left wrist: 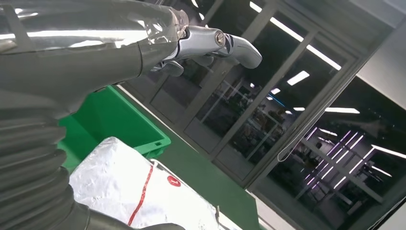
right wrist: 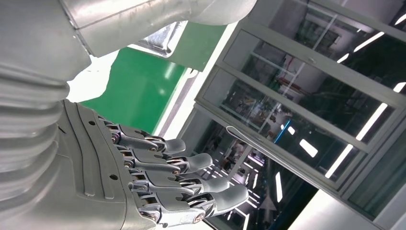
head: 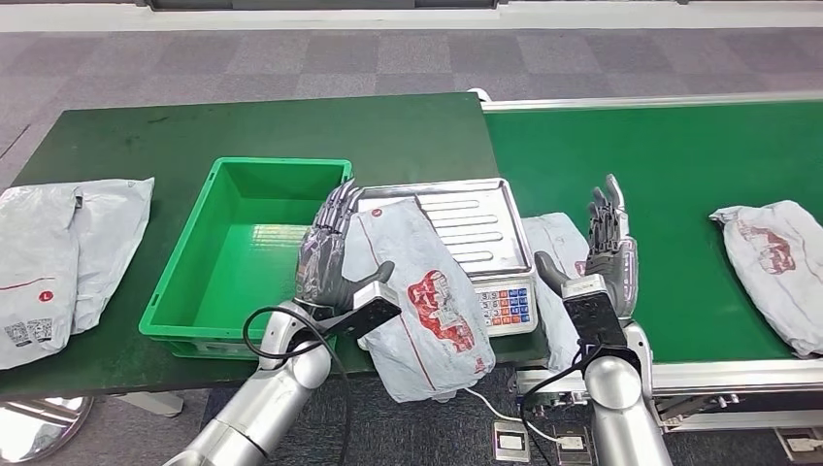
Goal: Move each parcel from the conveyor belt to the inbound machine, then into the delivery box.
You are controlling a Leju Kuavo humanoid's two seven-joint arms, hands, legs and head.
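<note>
My left hand (head: 330, 254) grips a grey parcel with red print (head: 419, 303), fingers behind it and thumb (head: 375, 276) on its front. The parcel hangs partly over the scale's steel tray (head: 474, 216) and past the table's front edge. In the left wrist view the same parcel (left wrist: 129, 191) lies beside the hand (left wrist: 119, 43), near the green delivery box (left wrist: 115, 120). My right hand (head: 608, 250) stands upright and open, fingers straight (right wrist: 163, 177), next to a second parcel (head: 555, 241) at the belt's near edge. A third parcel (head: 778, 264) lies further right on the conveyor belt (head: 670, 165).
The green delivery box (head: 254, 243) stands empty left of the scale, whose keypad (head: 507, 303) faces me. Two more grey parcels (head: 60, 254) lie at the table's far left. A cable and floor socket (head: 509, 439) sit below the table's front edge.
</note>
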